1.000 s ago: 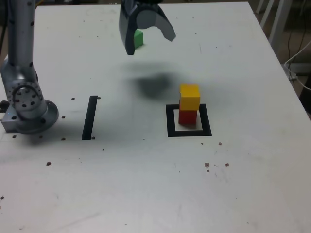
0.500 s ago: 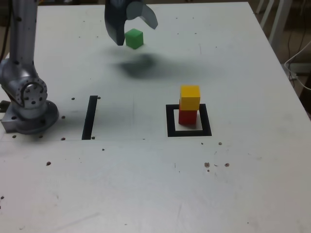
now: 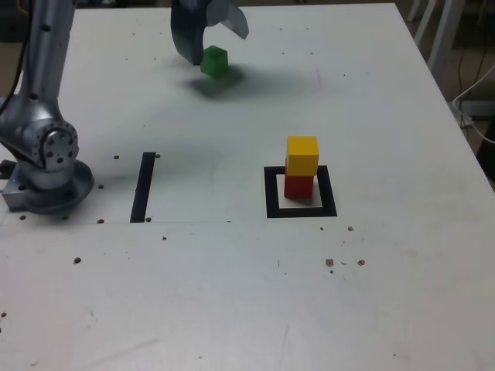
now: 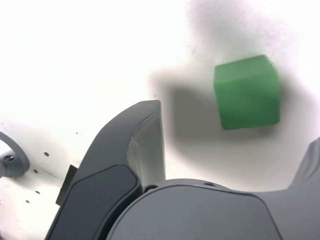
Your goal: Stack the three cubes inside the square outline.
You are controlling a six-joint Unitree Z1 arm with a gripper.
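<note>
Gripper (image 3: 207,36) now lower over the green cube (image 3: 213,61), jaws wide, upper part cut off.

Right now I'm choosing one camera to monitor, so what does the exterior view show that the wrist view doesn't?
Only the exterior view shows the yellow matte cube stacked on the red matte cube inside the black square outline. Only the wrist view shows bare table between the open gripper and the cube ahead. Both show the small green matte cube, ungrasped.
</note>
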